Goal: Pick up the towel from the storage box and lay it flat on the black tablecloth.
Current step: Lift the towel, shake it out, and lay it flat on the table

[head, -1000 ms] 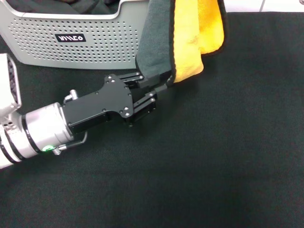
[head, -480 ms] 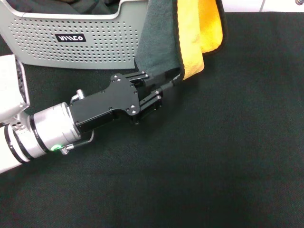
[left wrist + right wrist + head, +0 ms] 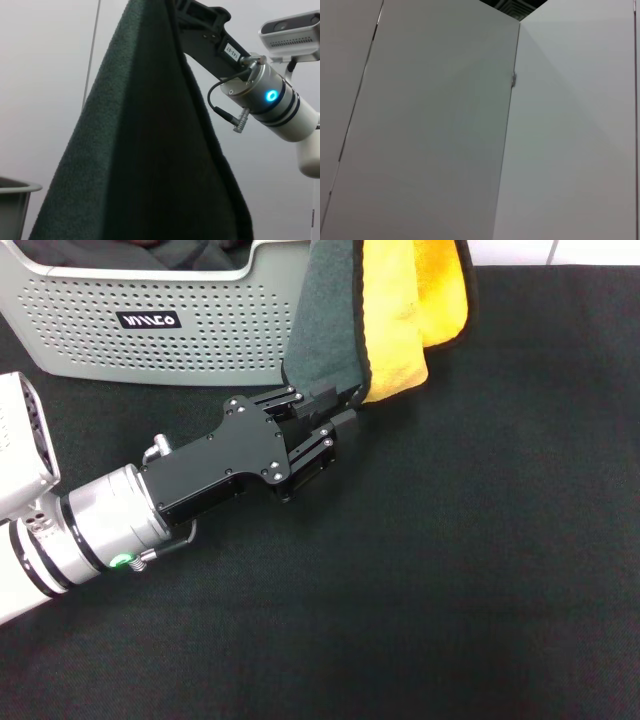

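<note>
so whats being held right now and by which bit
The towel. The right gripper holds its upper part so it hangs; the left gripper is part open at its lower hanging edge, grey side.

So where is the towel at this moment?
In the head view the towel hangs folded in the air at top centre, just right of the storage box, above the black tablecloth; the left gripper is part open at its lower corner.

Fluffy microfibre towel (image 3: 395, 315); perforated matt plastic storage box (image 3: 150, 315); fine-woven matt black tablecloth (image 3: 480, 560); left gripper (image 3: 335, 410), matt black metal.
</note>
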You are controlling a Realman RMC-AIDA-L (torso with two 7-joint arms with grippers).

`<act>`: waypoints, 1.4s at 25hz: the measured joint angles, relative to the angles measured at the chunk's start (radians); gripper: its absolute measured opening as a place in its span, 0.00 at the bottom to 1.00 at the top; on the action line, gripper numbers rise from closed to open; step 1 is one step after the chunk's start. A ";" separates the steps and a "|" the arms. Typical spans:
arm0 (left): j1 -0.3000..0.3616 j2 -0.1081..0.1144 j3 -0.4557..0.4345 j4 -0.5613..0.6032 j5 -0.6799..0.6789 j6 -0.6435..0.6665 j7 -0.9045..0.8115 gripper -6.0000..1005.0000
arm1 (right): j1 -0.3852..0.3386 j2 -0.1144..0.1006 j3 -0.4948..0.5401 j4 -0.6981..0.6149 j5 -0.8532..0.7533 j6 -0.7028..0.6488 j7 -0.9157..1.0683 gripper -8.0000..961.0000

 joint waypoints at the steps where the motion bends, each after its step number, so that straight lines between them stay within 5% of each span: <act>1: 0.000 0.000 0.000 0.000 0.000 0.001 0.000 0.35 | 0.002 0.000 0.000 0.001 0.000 -0.004 0.000 0.05; 35: -0.025 0.000 -0.004 -0.040 -0.015 -0.011 0.007 0.37 | 0.025 0.003 -0.029 0.038 0.005 0.005 0.000 0.05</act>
